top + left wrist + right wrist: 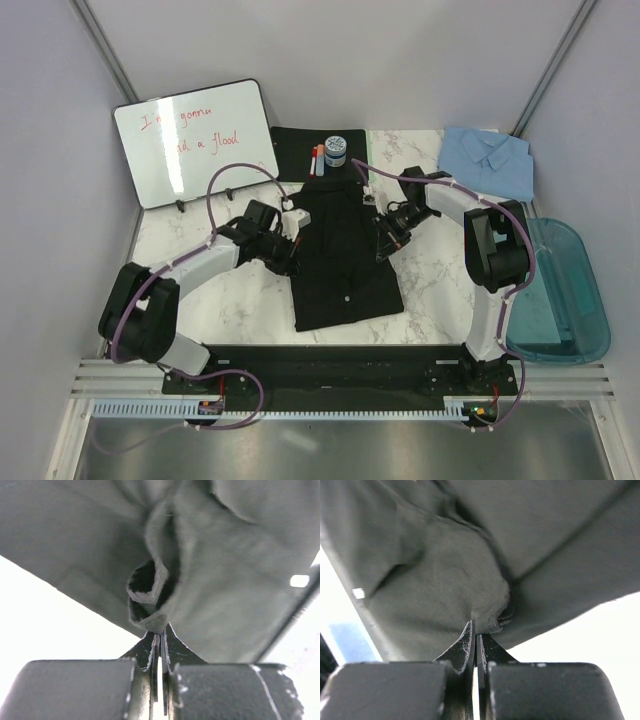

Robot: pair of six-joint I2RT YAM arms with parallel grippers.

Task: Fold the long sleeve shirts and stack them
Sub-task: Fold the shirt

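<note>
While the left gripper (291, 240) and right gripper (384, 236) each pinch a side edge of the black shirt (345, 275) at frame centre (the light blue shirt (487, 160) lies upper right), both should lift evenly.

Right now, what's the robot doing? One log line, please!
left gripper shut on black shirt left edge | right gripper shut on right edge | light blue shirt apart, back right

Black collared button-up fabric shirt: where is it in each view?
Top external: black shirt lying mid-frame.
Left wrist: fills upper frame, fold pinched by left gripper.
Right wrist: fills upper frame, edge pinched by right gripper.
Shared landmark: white marble tabletop.
</note>
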